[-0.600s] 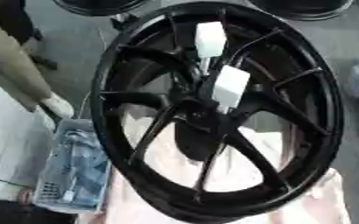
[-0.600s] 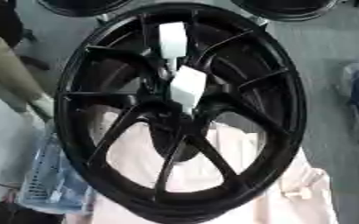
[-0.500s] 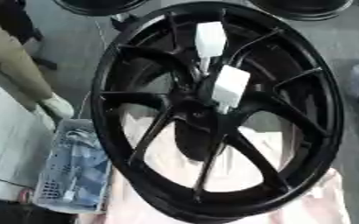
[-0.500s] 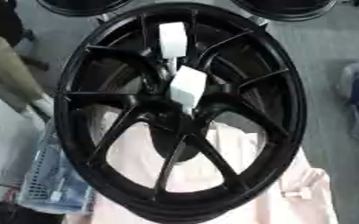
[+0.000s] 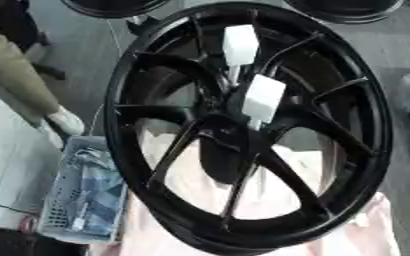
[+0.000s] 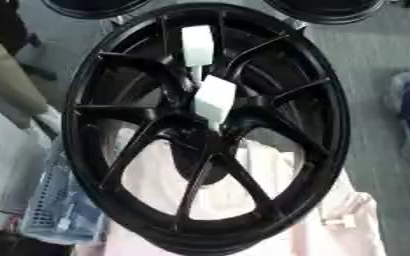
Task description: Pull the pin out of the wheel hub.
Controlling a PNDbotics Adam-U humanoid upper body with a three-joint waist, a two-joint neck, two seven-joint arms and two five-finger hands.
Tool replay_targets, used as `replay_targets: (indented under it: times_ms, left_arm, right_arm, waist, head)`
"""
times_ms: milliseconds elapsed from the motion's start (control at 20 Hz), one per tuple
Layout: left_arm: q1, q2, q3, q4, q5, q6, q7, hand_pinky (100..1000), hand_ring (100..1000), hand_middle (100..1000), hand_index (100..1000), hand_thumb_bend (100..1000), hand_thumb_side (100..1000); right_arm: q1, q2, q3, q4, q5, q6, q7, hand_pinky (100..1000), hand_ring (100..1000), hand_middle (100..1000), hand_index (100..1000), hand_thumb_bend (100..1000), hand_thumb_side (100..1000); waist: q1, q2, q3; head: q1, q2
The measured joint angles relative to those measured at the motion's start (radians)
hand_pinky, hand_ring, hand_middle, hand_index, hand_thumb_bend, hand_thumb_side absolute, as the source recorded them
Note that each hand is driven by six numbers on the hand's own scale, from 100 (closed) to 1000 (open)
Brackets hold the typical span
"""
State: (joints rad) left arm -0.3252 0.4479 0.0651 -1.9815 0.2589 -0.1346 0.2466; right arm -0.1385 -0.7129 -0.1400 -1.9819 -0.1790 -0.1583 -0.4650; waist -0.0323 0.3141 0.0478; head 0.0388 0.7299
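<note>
Left eye view, wheel hub [image 5: 243, 135] unmoved, 2 white pins [image 5: 263, 98]

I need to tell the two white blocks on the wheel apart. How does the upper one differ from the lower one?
The upper block sits nearer the rim; the lower block sits by the hub. The upper block stands nearly upright; the lower block leans to the right. The lower block looks somewhat larger. Both are white, boxy, and stand on thin stems over the black wheel. Neither robot hand is in view.

Wheel [image 5: 331, 90] lies on cloth [image 6: 270, 165], basket [image 5: 64, 200] to its left.
</note>
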Motion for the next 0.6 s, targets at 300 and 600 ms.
replay_targets:
  times_ms: [300,600]
  left_arm:
    - [0.001,0.000,0.000,0.000,0.000,0.001,-0.001,724,651,521,698,100,684]
    - [0.005,0.001,0.000,0.000,0.000,0.001,-0.001,724,651,521,698,100,684]
  right_arm:
    - [0.006,-0.172,0.006,0.000,0.086,0.041,0.091,686,813,776,772,100,245]
    - [-0.005,-0.351,0.027,0.000,0.176,0.037,0.232,724,823,782,799,100,222]
  waist:
    - [-0.009,0.000,-0.002]
    - [-0.016,0.000,-0.001]
  head:
    - [0.002,0.000]
    - [0.003,-0.002]
